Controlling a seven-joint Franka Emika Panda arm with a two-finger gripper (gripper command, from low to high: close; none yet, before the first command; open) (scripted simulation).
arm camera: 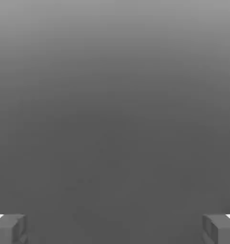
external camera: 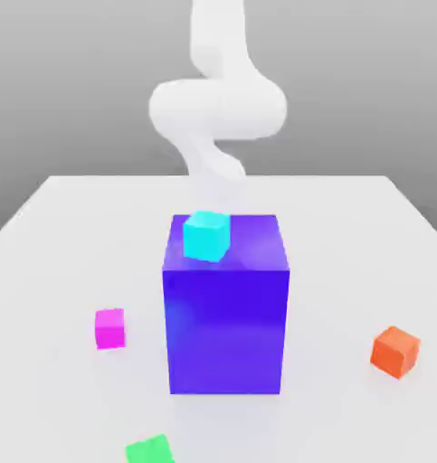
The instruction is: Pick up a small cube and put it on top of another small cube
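Arm (external camera: 217, 108): white, pale and blurred, rising in an S-curve above the worktop's far edge. Gripper (arm camera: 115, 228): two grey fingers (arm camera: 9, 228) spread wide apart, nothing between them, gap empty.

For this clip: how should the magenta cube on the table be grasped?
Probably from straight above, open fingers closing on two opposite vertical faces of the magenta cube. It sits flat on the table, apart from the big blue block, so its sides look free.
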